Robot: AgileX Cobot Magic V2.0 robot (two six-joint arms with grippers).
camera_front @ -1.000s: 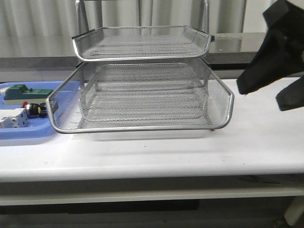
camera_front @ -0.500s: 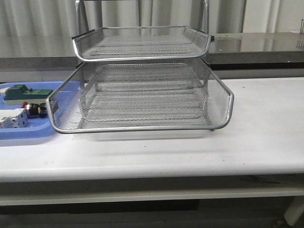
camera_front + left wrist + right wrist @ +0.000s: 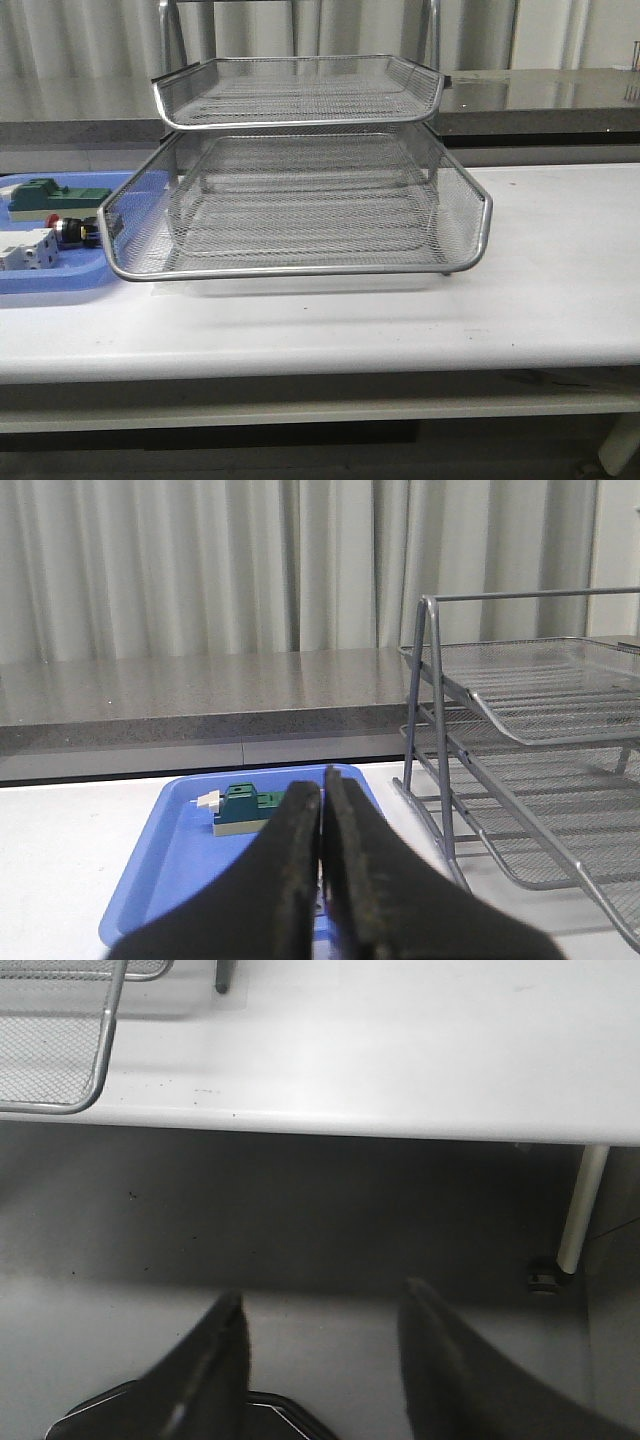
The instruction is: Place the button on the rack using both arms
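The button (image 3: 68,230) lay on its side in the blue tray (image 3: 60,285) at the left end of the table (image 3: 560,280), its red head pointing left and its black body toward the rack. It sat just beside the rack's left edge, partly seen through the wire mesh. Immediately left of it was a white block (image 3: 28,250), and farther back in the same tray lay a green block (image 3: 50,195); the button rested between the two, though whether it touched the white one could not be told.

The rack (image 3: 300,200) stood in the middle of the table, right of the tray, its silver mesh tiers stacked and stepped back toward the far side, with upright metal posts rising behind.

No arm appeared in the front view. In the left wrist view, the left gripper (image 3: 322,880) hung above the near end of the blue tray (image 3: 180,860), its fingers pressed together with nothing between them; the green block (image 3: 243,808) lay beyond them and the rack (image 3: 540,740) stood to the right. In the right wrist view, the right gripper (image 3: 325,1360) had its fingers spread apart and empty, held off the near edge of the table (image 3: 400,1050) over the floor (image 3: 300,1220), with a corner of the rack (image 3: 60,1050) in sight.
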